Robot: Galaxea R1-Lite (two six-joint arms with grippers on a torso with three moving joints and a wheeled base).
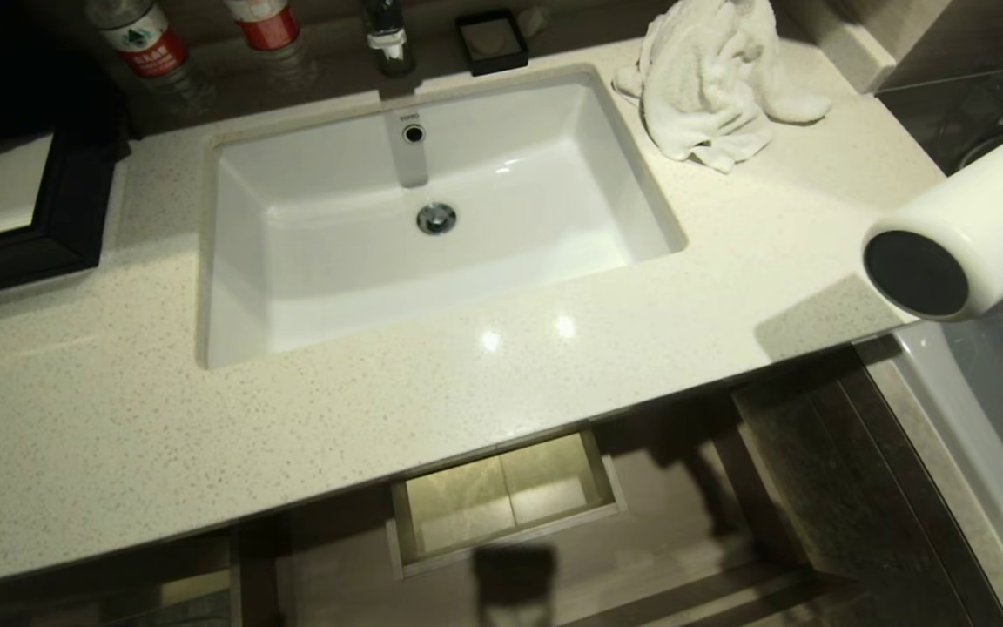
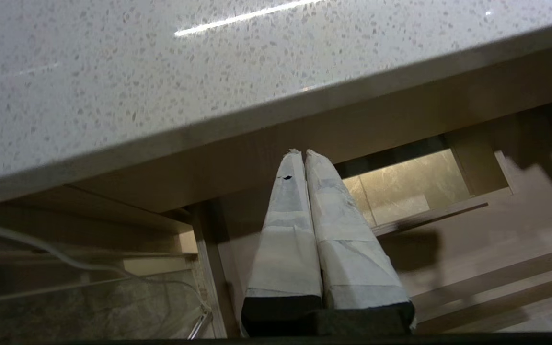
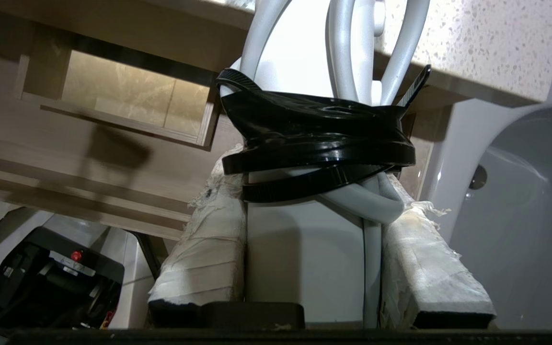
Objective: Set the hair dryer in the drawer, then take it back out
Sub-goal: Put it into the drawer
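Note:
The white hair dryer (image 1: 972, 235) hangs at the far right, past the counter's right end, its dark round end (image 1: 915, 272) facing the camera. In the right wrist view my right gripper (image 3: 314, 191) is shut on the hair dryer's handle (image 3: 304, 258), its taped fingers (image 3: 204, 249) pressing both sides, just below the black tie (image 3: 314, 139) round the bundled white cord. The drawer (image 1: 658, 531) stands pulled out under the counter, its boxed cutout (image 1: 501, 501) showing. My left gripper (image 2: 300, 153) is shut on nothing, parked low and pointing toward the drawer (image 2: 448, 239).
A white sink (image 1: 292, 261) is sunk into the speckled counter (image 1: 118, 418). A crumpled white towel (image 1: 710, 78) lies at the back right, bottles (image 1: 144, 39) and a black dish (image 1: 491, 39) along the back. A white fixture (image 1: 972, 453) stands right of the counter.

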